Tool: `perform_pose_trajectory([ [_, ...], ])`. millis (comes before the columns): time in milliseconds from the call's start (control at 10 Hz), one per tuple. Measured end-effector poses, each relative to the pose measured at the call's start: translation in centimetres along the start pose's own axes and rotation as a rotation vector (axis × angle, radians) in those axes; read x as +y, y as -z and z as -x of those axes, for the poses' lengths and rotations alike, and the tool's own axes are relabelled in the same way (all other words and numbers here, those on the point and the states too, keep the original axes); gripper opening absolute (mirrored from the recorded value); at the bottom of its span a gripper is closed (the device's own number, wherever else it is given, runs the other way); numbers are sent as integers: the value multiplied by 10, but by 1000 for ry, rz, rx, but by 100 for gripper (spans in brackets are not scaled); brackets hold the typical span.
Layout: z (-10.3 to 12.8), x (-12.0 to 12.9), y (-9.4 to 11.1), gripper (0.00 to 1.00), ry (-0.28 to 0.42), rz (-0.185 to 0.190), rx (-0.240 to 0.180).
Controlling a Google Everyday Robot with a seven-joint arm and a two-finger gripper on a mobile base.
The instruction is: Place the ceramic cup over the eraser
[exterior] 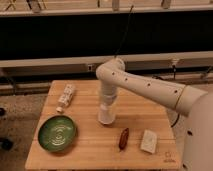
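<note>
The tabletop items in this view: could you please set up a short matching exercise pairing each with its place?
Things:
1. green plate
2. patterned white bottle
3. reddish-brown object
4. hand

Places:
A. table's back left
B. centre of the table, pointing down at the white ceramic cup
C. table's front left
D. front, beside the flat white pad

Pairs: 1-C, 2-A, 3-D, 4-B
</note>
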Motion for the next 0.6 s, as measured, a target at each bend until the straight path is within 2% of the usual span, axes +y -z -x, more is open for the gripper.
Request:
perform_pose_trajectory([
  [400,4,-1,0,80,6,-4,13],
  [600,-1,-3,11,80,-1,-15,20],
])
